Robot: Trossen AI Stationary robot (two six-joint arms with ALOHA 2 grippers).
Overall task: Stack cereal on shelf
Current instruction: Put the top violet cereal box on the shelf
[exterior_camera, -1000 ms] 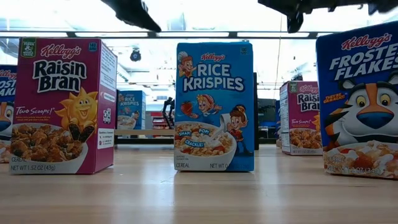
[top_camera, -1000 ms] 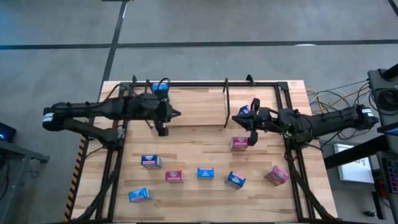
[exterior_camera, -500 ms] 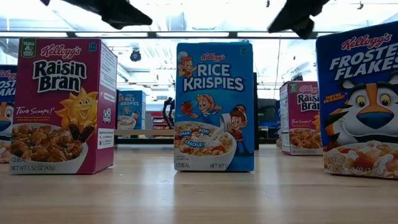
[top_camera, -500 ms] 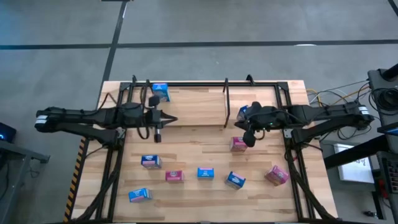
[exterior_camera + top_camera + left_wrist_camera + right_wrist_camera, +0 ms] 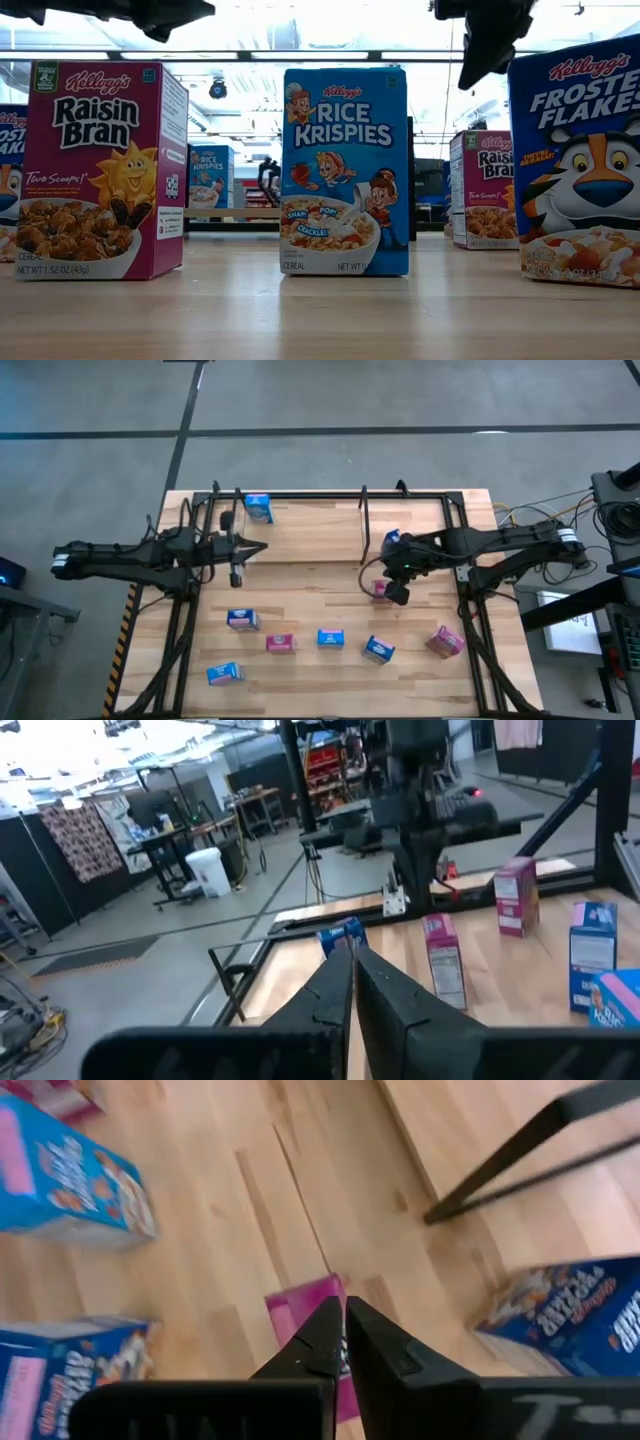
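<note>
1. Both arms have shifted since a second ago: the left gripper (image 5: 262, 547) has drawn back toward its own side, and the right gripper (image 5: 396, 592) has swung down over a pink cereal box (image 5: 380, 589) on the surface (image 5: 300, 600).
2. The left gripper is hanging with its fingers pressed together, holding nothing; a blue box (image 5: 258, 508) is standing just beyond it inside the shelf (image 5: 330, 494), near that rack's left end.
3. The right gripper is also hovering with its fingers fully together and empty, its tips directly above the pink box, which is showing just under them in the right wrist view (image 5: 305, 1312).
4. A blue Frosted Flakes box (image 5: 570, 1312) is lying just beside the right gripper, close to one of the shelf's upright rods (image 5: 364, 525).
5. Five more boxes are sitting nearer the front edge than both grippers: a blue one (image 5: 242, 620), a pink one (image 5: 281, 643), a blue one (image 5: 331, 638) and another blue one (image 5: 378, 649) in a loose row, with a blue one (image 5: 225, 673) in front of the left gripper.
6. A second pink box (image 5: 445, 641) is resting in front of the right gripper, toward the right arm's base.
</note>
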